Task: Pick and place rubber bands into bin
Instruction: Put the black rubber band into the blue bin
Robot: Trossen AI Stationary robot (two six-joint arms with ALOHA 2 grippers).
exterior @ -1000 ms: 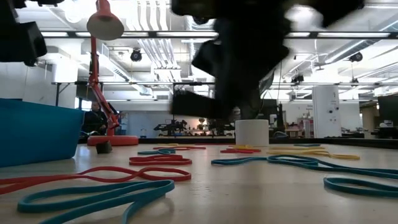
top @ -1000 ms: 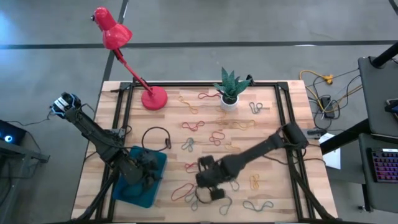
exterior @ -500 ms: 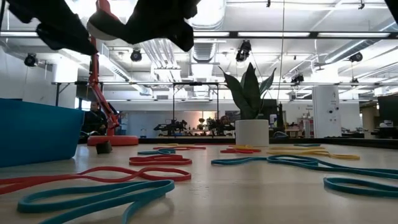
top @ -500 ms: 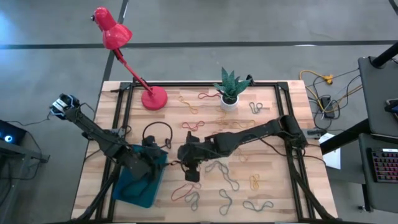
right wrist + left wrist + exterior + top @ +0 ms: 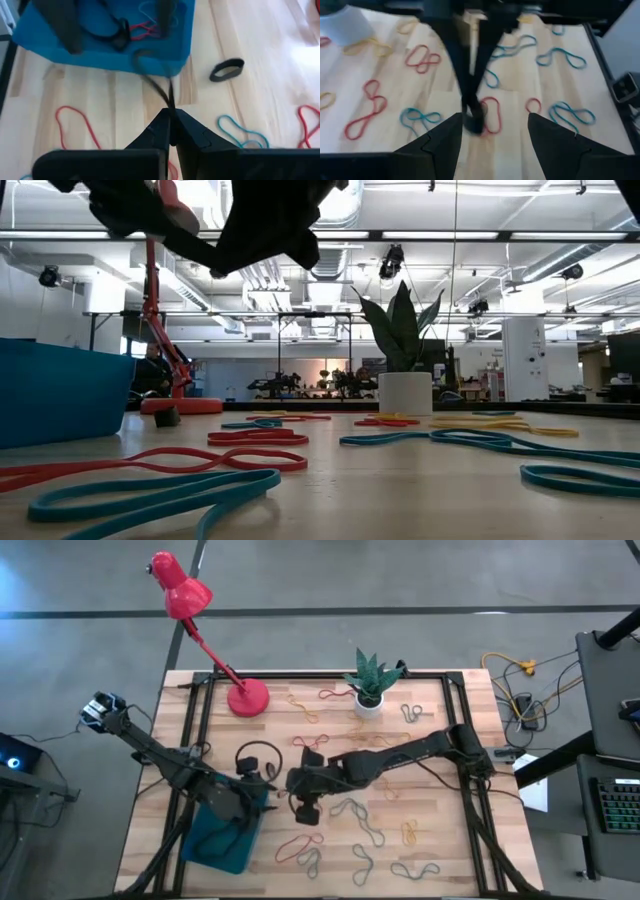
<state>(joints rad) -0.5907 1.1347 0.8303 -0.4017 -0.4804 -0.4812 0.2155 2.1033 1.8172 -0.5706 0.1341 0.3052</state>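
The right gripper has its fingers pressed together on a dark rubber band, which hangs from the fingertips as a thin, blurred loop. In the high view this gripper is above the table just beside the bin — the teal-blue tray at the table's front left — with the arm stretching back to the right side of the table.

The left gripper hovers over the bin's far right corner, close to the right gripper. Its fingers stand apart and carry nothing.

Inside the bin, the right wrist view shows a few bands already lying there — a red band and dark ones. A separate black loop lies on the wood beside the bin.

Loose rubber bands in red, yellow, green and grey-blue lie scattered across the middle and right of the table. A red pair of loops and a teal band lie nearest the low camera.

At the table's back edge stand a red desk lamp and a white plant pot.
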